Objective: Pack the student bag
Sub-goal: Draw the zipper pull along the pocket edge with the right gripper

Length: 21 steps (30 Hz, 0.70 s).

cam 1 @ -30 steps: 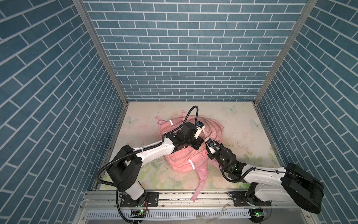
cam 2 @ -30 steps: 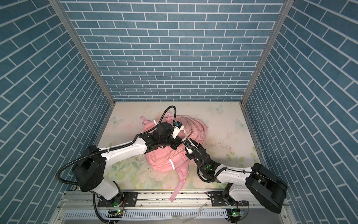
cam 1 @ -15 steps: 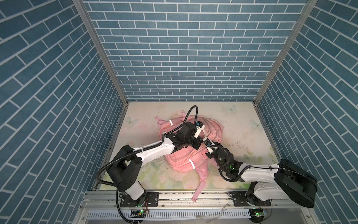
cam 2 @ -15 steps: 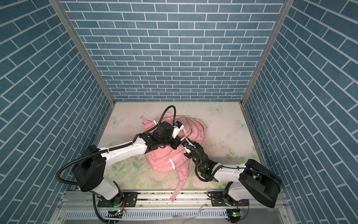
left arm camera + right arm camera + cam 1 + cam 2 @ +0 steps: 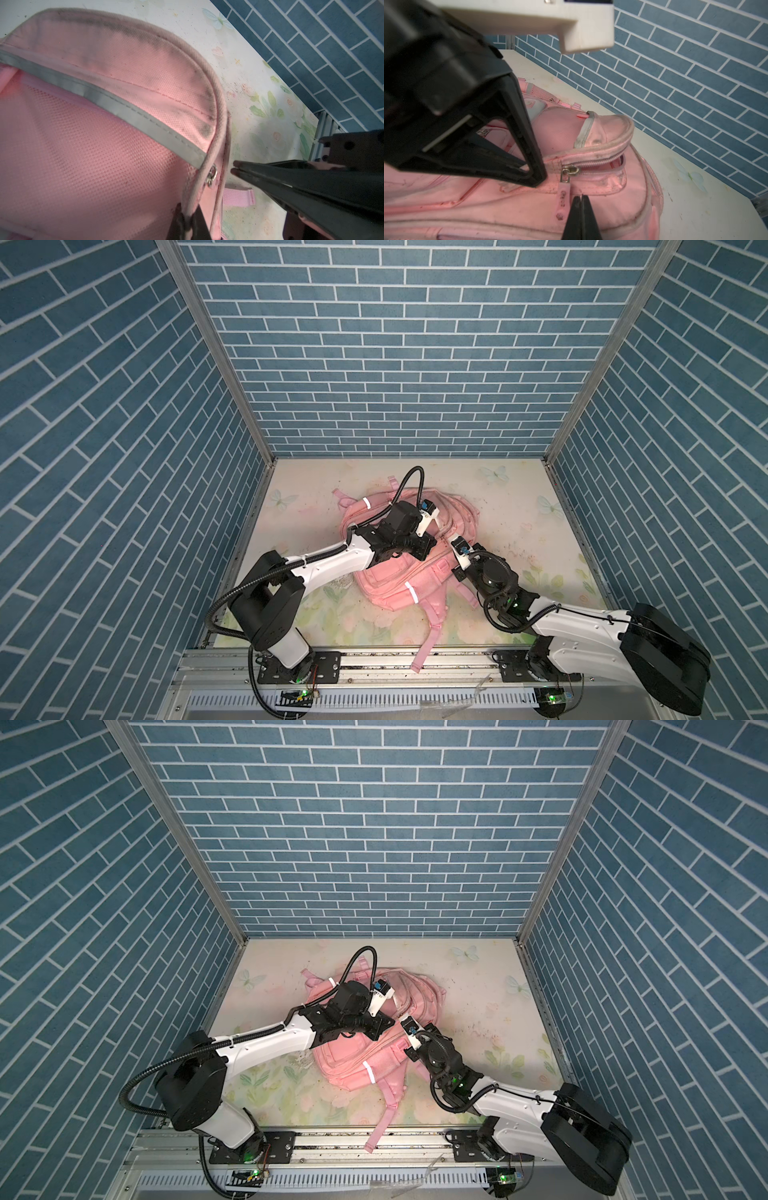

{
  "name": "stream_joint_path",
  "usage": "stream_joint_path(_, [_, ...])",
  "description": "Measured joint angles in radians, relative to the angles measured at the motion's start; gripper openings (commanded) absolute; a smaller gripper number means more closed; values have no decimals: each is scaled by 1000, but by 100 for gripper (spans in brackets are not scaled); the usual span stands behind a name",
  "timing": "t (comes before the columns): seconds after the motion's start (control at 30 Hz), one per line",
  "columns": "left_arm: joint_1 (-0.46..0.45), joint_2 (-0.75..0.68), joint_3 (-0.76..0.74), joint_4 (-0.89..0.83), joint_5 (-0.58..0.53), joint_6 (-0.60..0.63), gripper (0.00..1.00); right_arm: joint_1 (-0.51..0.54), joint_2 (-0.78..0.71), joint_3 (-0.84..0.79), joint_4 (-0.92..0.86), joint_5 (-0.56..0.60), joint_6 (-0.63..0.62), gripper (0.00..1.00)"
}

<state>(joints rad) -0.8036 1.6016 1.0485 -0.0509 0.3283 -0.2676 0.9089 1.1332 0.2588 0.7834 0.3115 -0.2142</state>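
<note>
The pink student bag (image 5: 390,585) (image 5: 353,1056) lies mid-table in both top views. My left gripper (image 5: 188,222) is shut on the bag's piped edge (image 5: 207,166), just below a silver strip (image 5: 124,106). My right gripper (image 5: 580,198) is shut, its tips in the air near the zipper pull tab (image 5: 563,197), with nothing visible between them. The zipper slider (image 5: 571,170) sits at the end of a partly open pocket (image 5: 612,164). In a top view both grippers meet over the bag's middle, left (image 5: 432,547) and right (image 5: 446,539).
A pink strap (image 5: 428,639) trails over the table's front edge onto the metal rail (image 5: 374,659). Blue brick walls (image 5: 395,364) close in the floral table (image 5: 519,506) on three sides. The two arms stand very close together.
My right gripper's jaws have closed and it has edged to the right. The left gripper and the bag have stayed put.
</note>
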Motion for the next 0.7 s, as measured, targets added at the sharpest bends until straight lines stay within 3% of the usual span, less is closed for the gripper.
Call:
stream_joint_path(0.13, [0,0,0,1,2,-11,0,1,5,2,-6,-24,-3,24])
stream_joint_path(0.5, [8,0,0,7,29,-79,0,63,150,30,79,87,-42,30])
stream_joint_path(0.57, [8,1,0,10,30,-87,0,68,177,45,103,120,-56,28])
stream_joint_path(0.7, [12,5,0,18,32,-101,0,75,219,61,139,179,-69,11])
